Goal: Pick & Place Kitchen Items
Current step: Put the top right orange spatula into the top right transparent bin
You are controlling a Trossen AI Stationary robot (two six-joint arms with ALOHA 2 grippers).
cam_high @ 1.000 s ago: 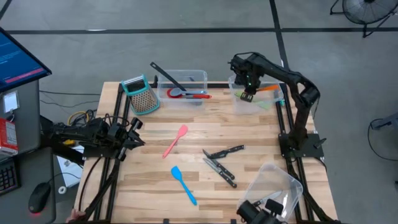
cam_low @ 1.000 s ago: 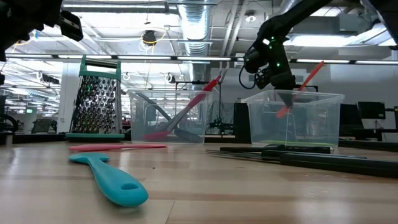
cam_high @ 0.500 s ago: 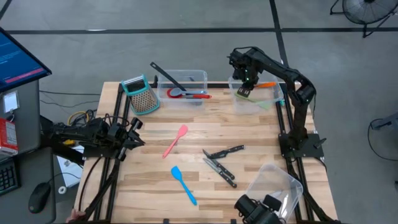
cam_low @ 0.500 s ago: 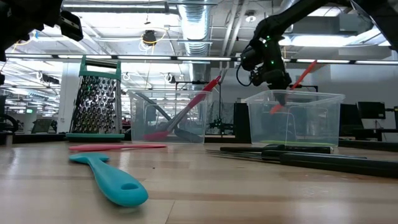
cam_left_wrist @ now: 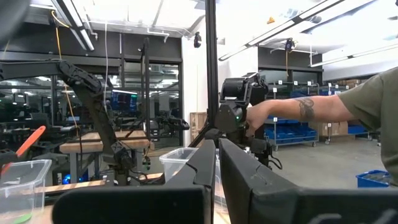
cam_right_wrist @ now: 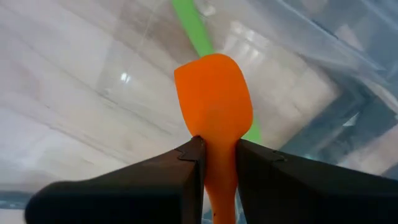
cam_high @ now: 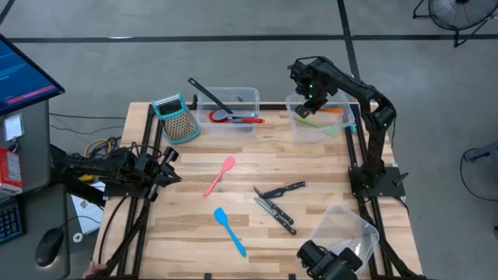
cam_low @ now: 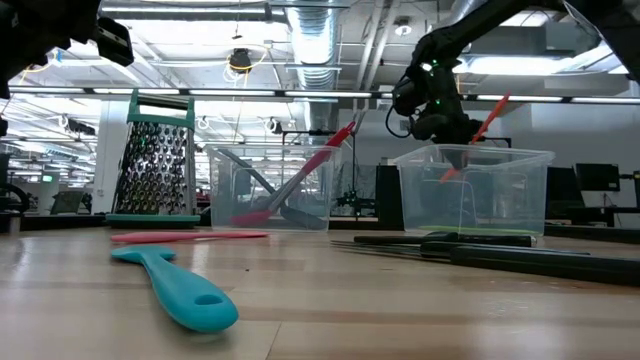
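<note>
My right gripper (cam_high: 306, 107) hangs over the clear bin (cam_high: 339, 129) at the table's far right, shut on an orange spatula (cam_right_wrist: 213, 93). The spatula's head (cam_low: 449, 173) dips below the bin's rim. A green utensil (cam_right_wrist: 189, 25) lies on the bin's floor beneath it. On the tabletop lie a pink spatula (cam_high: 220, 176), a blue spatula (cam_high: 230, 230) and black-handled knives (cam_high: 277, 202). My left gripper (cam_high: 173, 166) waits shut at the table's left edge, holding nothing. My right gripper pinches the orange spatula's neck (cam_right_wrist: 219, 157), just behind the head, between its two fingers. The fingers come from above, pointing down. The spatula is lifted clear and tilted, head low inside the bin, handle (cam_low: 492, 112) slanting up past the gripper.
A second clear bin (cam_high: 247, 95) at the far middle holds a red-headed spatula (cam_high: 233, 118) and a black ladle (cam_high: 208, 95). A teal-framed grater (cam_high: 176, 118) stands left of it. Another clear bin (cam_high: 348, 227) stands askew at the near right corner. A person's arm (cam_left_wrist: 298, 111) shows beyond the table.
My right gripper has rolled about its own downward line above the far right bin and risen slightly, staying shut. The orange spatula has swung round with it, its head still inside the bin.
</note>
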